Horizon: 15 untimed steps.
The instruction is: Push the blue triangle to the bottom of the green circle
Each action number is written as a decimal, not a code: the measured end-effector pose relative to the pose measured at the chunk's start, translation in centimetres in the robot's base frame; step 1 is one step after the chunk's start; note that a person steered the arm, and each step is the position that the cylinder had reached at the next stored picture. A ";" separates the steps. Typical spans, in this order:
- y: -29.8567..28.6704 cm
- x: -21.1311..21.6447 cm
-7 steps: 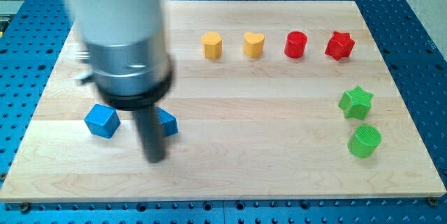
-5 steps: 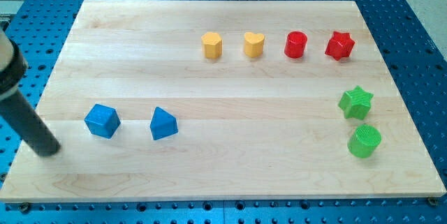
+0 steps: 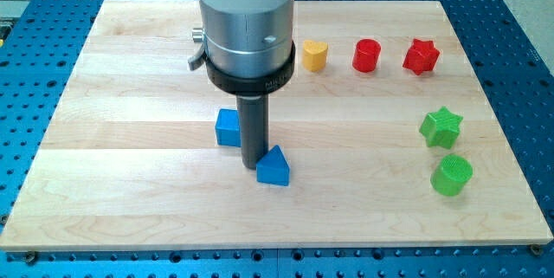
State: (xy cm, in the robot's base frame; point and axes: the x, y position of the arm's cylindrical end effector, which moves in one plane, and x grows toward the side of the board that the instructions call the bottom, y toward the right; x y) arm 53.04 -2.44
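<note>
Camera view: the arm enters from the view's top, its silver housing covering the upper middle of the wooden board (image 3: 104, 96). The dark rod descends from the housing, and my tip (image 3: 252, 166) rests on the board near the board's centre, slightly toward the view's bottom. There are no fingers on this arm; it ends in the single rod, so nothing is clamped or held.

The blue triangle (image 3: 274, 167) lies immediately at the view's right of my tip, touching it or just beside it; contact cannot be confirmed. A blue block (image 3: 228, 127), partly hidden by the rod, sits just to the view's left of the rod and slightly above my tip; its shape cannot be made out fully.

The green circle (image 3: 452, 175) stands near the board's right edge, well apart from the blue triangle. The green star (image 3: 441, 126) is just above the green circle.

Along the view's top, right of the housing, a row holds the yellow heart (image 3: 315, 54), the red cylinder (image 3: 367, 54) and the red star (image 3: 421, 56). The board lies on a blue perforated table (image 3: 519, 61).
</note>
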 end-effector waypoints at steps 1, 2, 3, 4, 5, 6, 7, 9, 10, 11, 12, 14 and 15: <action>4.5 2.1; 11.5 2.5; 9.9 2.3; 6.9 3.1; 5.8 4.1; 5.4 5.4; 7.6 5.5; 11.3 5.5; 14.9 5.5; 17.5 5.5; 19.0 5.5; 17.2 7.8; 17.2 8.7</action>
State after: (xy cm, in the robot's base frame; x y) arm 61.78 14.81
